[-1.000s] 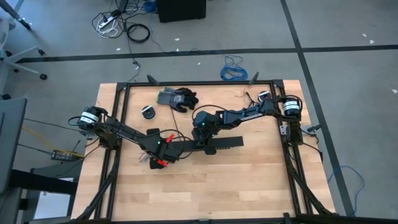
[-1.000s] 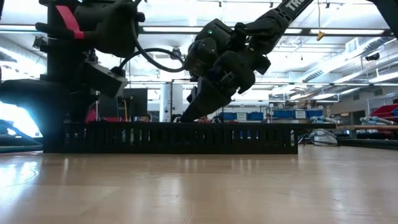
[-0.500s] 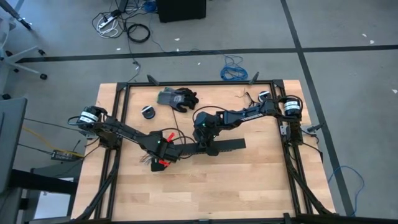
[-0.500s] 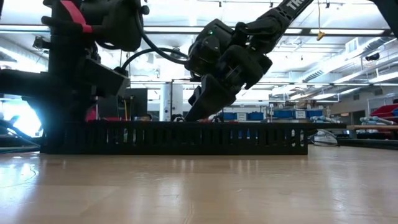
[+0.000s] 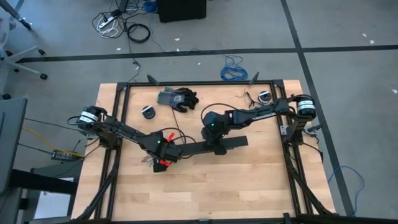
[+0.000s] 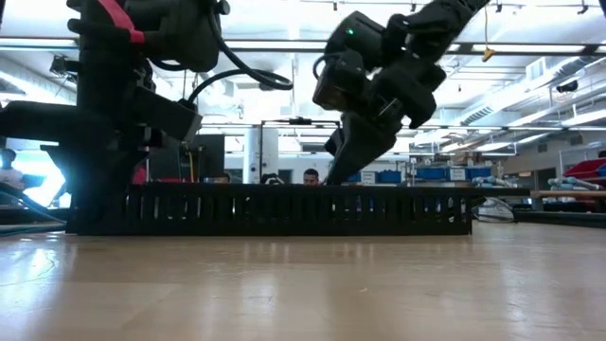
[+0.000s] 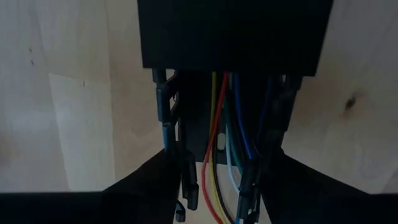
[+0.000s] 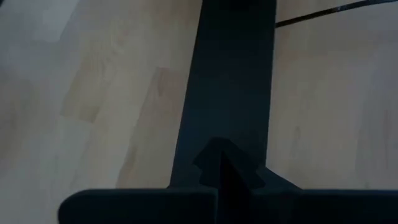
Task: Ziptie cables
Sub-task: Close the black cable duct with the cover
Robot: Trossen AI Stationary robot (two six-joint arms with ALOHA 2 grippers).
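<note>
A black slotted channel (image 5: 233,143) lies lengthwise on the wooden table, its bottom flat on the wood. The cables (image 7: 219,143), thin yellow, red, blue, green and white wires, run inside it and splay out of its left end (image 5: 147,160). A flat black lid (image 7: 233,31) covers the channel beyond that end. My left gripper (image 5: 163,151) stands over the channel's left end, shut on it. My right gripper (image 6: 333,178) is shut, its tip at the lid's top (image 8: 230,81) near the channel's middle. My left gripper takes the channel's open left end between its two fingers, one on the outside of each slotted wall (image 7: 166,134). The fingers point down from above and lie across the channel. The channel stays flat on the table with the wires between its walls. My right gripper's shut fingertips (image 8: 221,165) slant down onto the lid from the table's right. Whether they touch it I cannot tell.
A grey and black glove (image 5: 177,98) and a small black round part (image 5: 148,112) lie at the far left of the table, another round part (image 5: 264,96) at the far right. Black frame rails (image 5: 118,124) edge the table. A coiled blue cable (image 5: 233,70) lies on the floor beyond.
My right gripper has gone along the channel toward the table's right edge, its wrist rising while its shut tip stays at the channel's top. The channel has slid a little toward the right along the table. My left gripper stays at the channel's left end and has tipped slightly.
</note>
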